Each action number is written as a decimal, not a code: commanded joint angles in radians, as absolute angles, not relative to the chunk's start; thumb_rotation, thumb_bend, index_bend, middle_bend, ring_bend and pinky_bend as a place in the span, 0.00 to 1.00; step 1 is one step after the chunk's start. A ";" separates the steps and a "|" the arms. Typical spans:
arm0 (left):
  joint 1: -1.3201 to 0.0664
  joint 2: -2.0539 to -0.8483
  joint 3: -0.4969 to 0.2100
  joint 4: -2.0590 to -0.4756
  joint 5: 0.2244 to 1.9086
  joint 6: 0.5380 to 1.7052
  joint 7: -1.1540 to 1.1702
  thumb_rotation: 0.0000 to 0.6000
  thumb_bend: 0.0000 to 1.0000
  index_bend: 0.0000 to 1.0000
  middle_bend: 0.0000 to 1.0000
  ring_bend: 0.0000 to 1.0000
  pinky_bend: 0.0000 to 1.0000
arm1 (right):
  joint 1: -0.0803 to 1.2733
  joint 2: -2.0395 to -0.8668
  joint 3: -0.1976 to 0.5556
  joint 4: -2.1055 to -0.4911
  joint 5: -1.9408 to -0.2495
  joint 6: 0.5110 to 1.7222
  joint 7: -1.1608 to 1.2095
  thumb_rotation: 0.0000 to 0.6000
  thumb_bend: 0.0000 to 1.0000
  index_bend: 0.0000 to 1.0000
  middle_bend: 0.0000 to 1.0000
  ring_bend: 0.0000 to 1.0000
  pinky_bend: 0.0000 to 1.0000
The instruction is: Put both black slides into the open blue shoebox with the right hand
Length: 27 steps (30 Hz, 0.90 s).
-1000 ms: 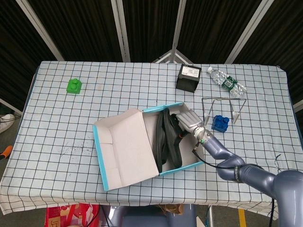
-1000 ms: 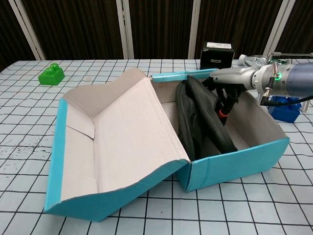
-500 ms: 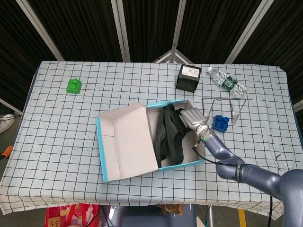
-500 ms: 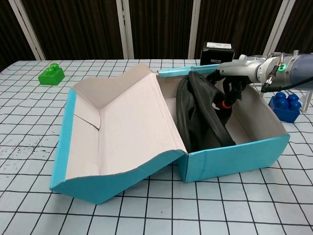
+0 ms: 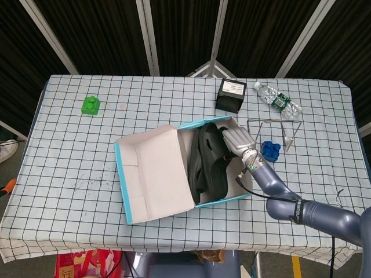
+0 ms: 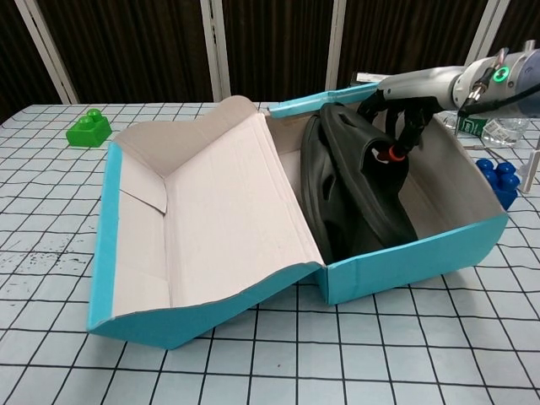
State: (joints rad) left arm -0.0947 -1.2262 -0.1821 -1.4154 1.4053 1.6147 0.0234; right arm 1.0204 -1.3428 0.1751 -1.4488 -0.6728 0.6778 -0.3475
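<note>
The open blue shoebox (image 5: pixel 242 194) (image 6: pixel 422 257) lies mid-table with its lid (image 5: pixel 153 174) (image 6: pixel 202 219) folded out to the left. Two black slides (image 5: pixel 210 165) (image 6: pixel 359 186) stand on edge inside it, leaning together. My right hand (image 5: pixel 237 141) (image 6: pixel 403 105) reaches over the box's far right corner. Its fingers (image 6: pixel 396 133) curl down and grip the upper end of the nearer slide. My left hand is in neither view.
A blue brick (image 5: pixel 269 150) (image 6: pixel 499 179) and a wire stand (image 5: pixel 272 128) sit just right of the box. Behind it are a black box (image 5: pixel 231 94) and a water bottle (image 5: pixel 278 102). At far left lies a green brick (image 5: pixel 91 105) (image 6: pixel 89 128).
My right hand has risen and moved toward the far right with the slide, which now shows more of its upper. The shoebox has shifted and turned slightly with it.
</note>
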 commanded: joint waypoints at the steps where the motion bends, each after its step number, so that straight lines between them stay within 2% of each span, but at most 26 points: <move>1: -0.094 -1.224 -0.182 -1.417 1.407 1.616 0.020 1.00 0.22 0.09 0.00 0.00 0.10 | 1.065 -1.299 0.143 -1.504 -0.573 0.682 -0.418 1.00 0.39 0.29 0.22 0.33 0.47; 8: -0.093 -1.222 -0.181 -1.418 1.409 1.616 0.015 1.00 0.22 0.09 0.00 0.00 0.10 | 1.115 -1.272 0.103 -1.537 -0.474 0.672 -0.473 1.00 0.39 0.22 0.13 0.17 0.24; 16: -0.093 -1.220 -0.179 -1.419 1.409 1.613 0.014 1.00 0.22 0.09 0.00 0.00 0.10 | 1.202 -1.232 0.034 -1.564 -0.322 0.636 -0.540 1.00 0.39 0.14 0.07 0.08 0.16; 27: -0.092 -1.217 -0.180 -1.420 1.409 1.613 0.009 1.00 0.22 0.09 0.00 0.00 0.10 | 1.288 -1.161 -0.023 -1.625 -0.211 0.608 -0.538 1.00 0.39 0.14 0.07 0.07 0.15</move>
